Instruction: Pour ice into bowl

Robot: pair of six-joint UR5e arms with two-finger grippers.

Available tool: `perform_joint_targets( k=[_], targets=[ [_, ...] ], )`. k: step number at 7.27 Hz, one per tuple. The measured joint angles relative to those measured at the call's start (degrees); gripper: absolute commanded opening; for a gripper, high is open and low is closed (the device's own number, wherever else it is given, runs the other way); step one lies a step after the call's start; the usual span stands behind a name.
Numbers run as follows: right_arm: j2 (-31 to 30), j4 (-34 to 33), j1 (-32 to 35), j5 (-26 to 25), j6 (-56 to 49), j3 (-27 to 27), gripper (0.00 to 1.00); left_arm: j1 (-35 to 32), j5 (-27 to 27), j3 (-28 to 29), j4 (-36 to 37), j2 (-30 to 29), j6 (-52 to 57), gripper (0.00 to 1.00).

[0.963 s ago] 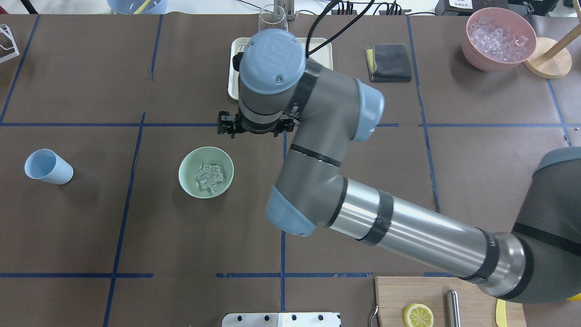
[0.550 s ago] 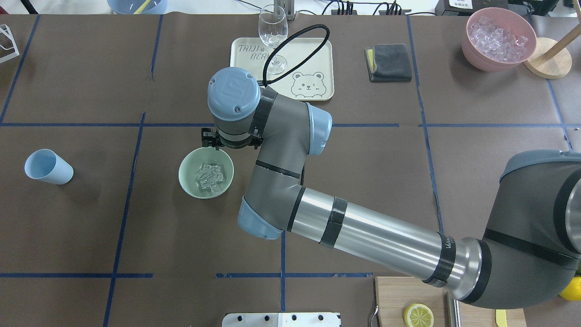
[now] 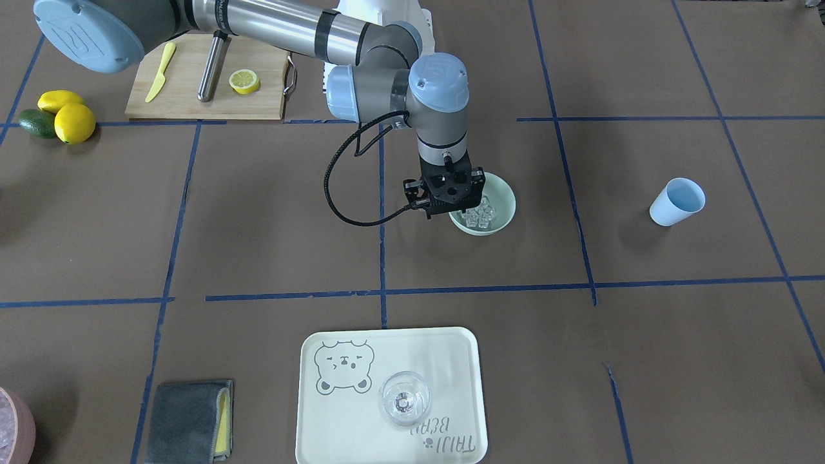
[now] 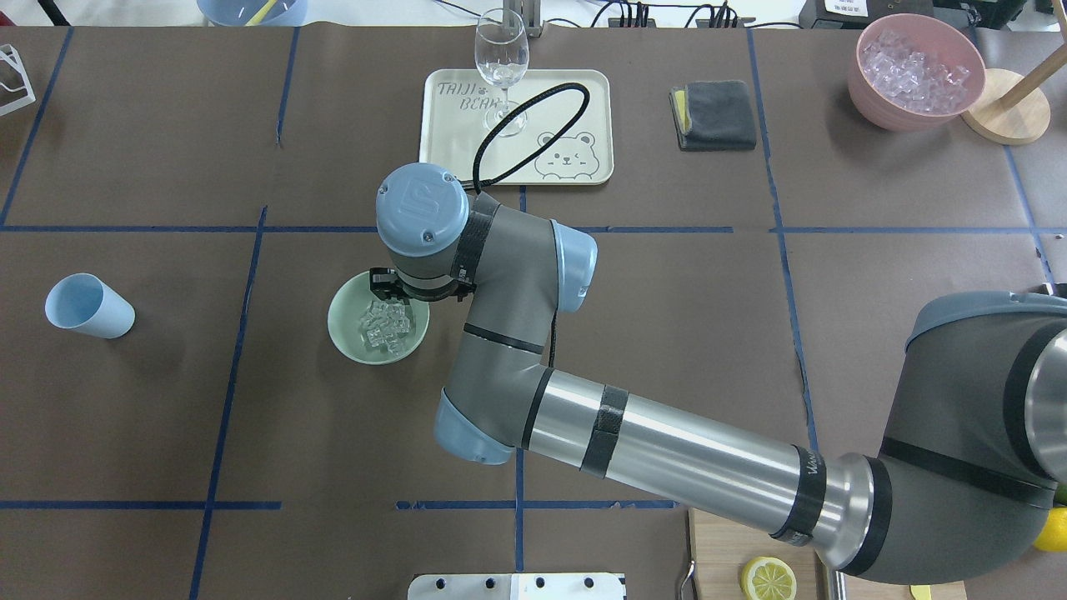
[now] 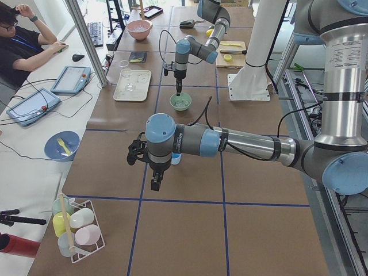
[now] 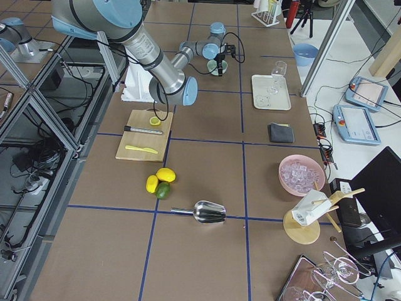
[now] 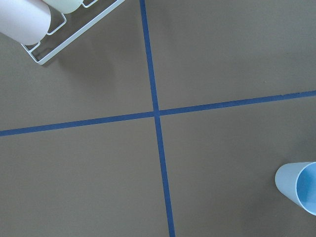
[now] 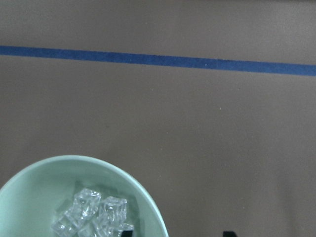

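Note:
The mint-green bowl (image 4: 348, 332) stands left of the table's middle with a handful of clear ice (image 4: 383, 325) in it; both show in the front view too, bowl (image 3: 504, 193) and ice (image 3: 480, 216). My right gripper (image 8: 177, 233) points straight down at the bowl's right rim, open and empty. Its two black fingertips (image 8: 227, 233) stand apart with the rim (image 8: 148, 207) between them. My left gripper (image 5: 154, 183) shows only in the left side view, above bare table near the light blue cup (image 4: 87, 306). I cannot tell if it is open or shut.
A cream tray (image 4: 567, 92) with a clear stemmed glass (image 4: 501, 58) stands behind the bowl. A grey cloth (image 4: 713, 112) and the pink container (image 4: 917, 71) are at the back right. A cutting board (image 3: 187, 90) with a lemon half is near the robot's base.
My right arm has swung from over the tray toward me and to the left. Its gripper now stands at the bowl's right rim. Bowl, ice and cup have not moved.

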Motion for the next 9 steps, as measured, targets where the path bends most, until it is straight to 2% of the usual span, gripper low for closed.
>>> perform_joint_targets(
  k=[4,6,8,9],
  targets=[
    [0.2,0.0,-0.5,0.1,-0.8,0.2,0.00,0.0,0.0,0.0,0.0,0.0,0.0,1.00],
    [-0.4,-0.2,0.7,0.4,-3.7,2.5,0.00,0.0,-0.1,0.4,0.0,0.0,0.0,1.00],
    [-4.9,-0.4,4.7,2.4,-7.1,9.4,0.00,0.0,-0.1,0.6,-0.1,0.0,0.0,1.00],
    [-9.8,-0.5,8.1,5.9,-9.6,15.1,0.00,0.0,-0.1,0.7,-0.1,0.0,0.0,1.00]
  ],
)
